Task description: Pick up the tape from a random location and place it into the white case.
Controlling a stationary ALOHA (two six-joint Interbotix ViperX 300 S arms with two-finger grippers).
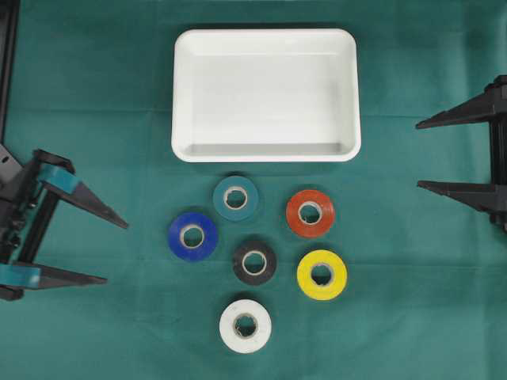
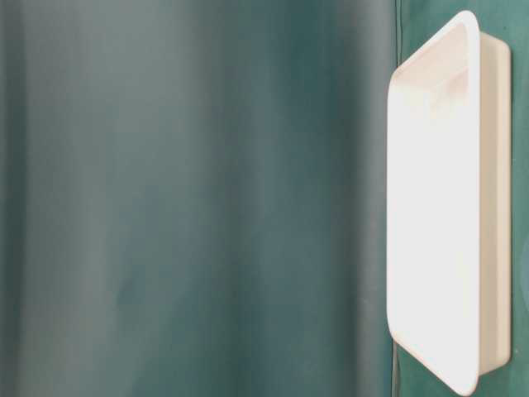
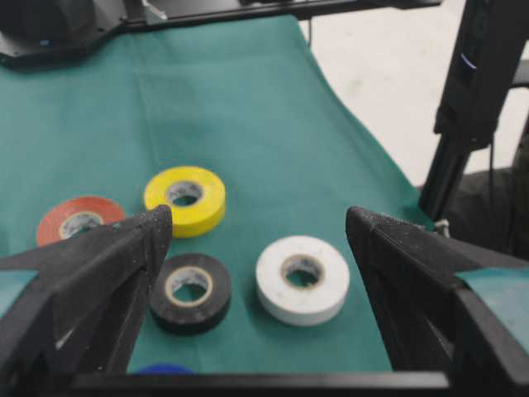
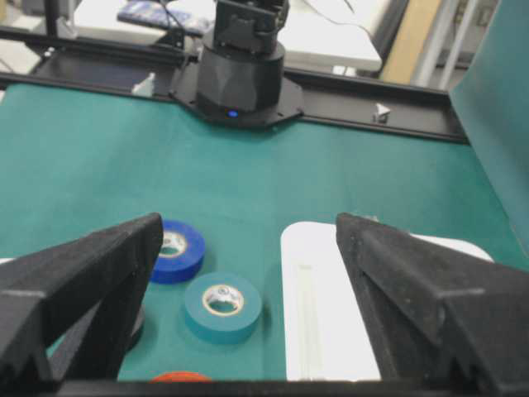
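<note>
Six tape rolls lie flat on the green cloth [image 1: 95,103], grouped just below the white case [image 1: 266,95] in the overhead view. At the left edge, the left gripper [image 1: 115,252] stands with its jaws spread wide and nothing between them, clear of every roll. Next comes the blue tape [image 1: 192,236], followed by the teal tape [image 1: 236,198] above it and to the right, nearest the case's lower rim. The white tape [image 1: 245,326] sits lowest in the group, with the black tape [image 1: 254,262] above it at the centre. Further right lie the orange tape [image 1: 310,213] and, below it, the yellow tape [image 1: 322,275]. No roll touches another, and the case holds none. At the right edge, the right gripper [image 1: 417,154] is also fully spread, gripping nothing, beside the case's right end.
</note>
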